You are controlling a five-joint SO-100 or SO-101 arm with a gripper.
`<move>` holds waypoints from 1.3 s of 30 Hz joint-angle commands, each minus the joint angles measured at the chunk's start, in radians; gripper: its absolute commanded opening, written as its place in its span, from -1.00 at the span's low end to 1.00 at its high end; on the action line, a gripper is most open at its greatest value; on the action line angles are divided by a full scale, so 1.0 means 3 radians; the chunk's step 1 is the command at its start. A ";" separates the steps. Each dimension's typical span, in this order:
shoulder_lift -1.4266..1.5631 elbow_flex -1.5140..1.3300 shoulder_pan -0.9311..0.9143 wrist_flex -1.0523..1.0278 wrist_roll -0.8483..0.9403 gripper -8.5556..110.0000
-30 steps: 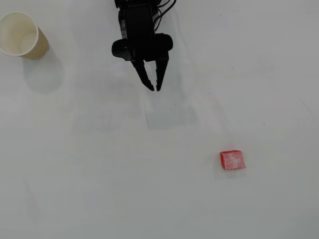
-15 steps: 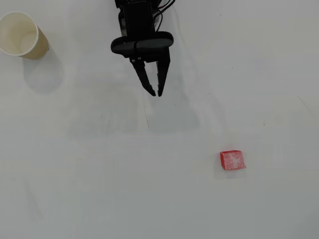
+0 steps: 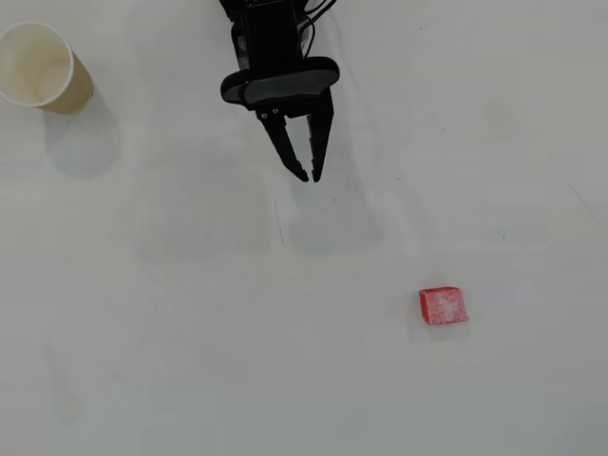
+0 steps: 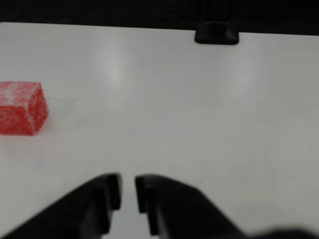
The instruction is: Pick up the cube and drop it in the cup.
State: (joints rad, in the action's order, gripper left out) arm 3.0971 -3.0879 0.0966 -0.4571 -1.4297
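The black end effector (image 3: pixel 310 178) reaches down from the top edge of the overhead view, its two tapered fingers pointing toward the lower part of the picture. The fingertips stand only slightly apart, with a narrow gap between them, and nothing is held in that gap. In the wrist view the end effector (image 4: pixel 128 191) shows the same thing: two dark finger pads close together with a thin strip of white tabletop (image 4: pixel 199 109) visible between them.

The cube (image 3: pixel 443 306) lies on the tabletop (image 3: pixel 190 332) toward the lower right of the overhead view, well apart from the fingertips. Its red sides frame a whitish speckled top face. In the wrist view the cube (image 4: pixel 21 108) sits at the left edge, ahead of the fingers and off to their left, resting flat on the white surface.

The cup (image 3: pixel 42 66) stands upright in the top left corner of the overhead view, its round mouth open and its pale inside visible. It is well apart from both the end effector and the cube.

A small dark object (image 4: pixel 216 33) sits at the far edge of the tabletop in the wrist view; what it is cannot be told.
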 commanded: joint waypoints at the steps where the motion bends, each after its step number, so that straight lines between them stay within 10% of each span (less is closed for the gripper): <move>1: 0.0133 -0.0112 0.0159 0.0128 -0.0031 -0.86; 34: -0.0215 -0.0036 0.1023 0.0864 -0.0031 -0.85; 39: -0.0721 0.0322 0.1089 0.1023 -0.0031 -0.60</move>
State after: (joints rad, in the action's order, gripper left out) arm 2.9406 -3.0557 0.4111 -0.2117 -1.4297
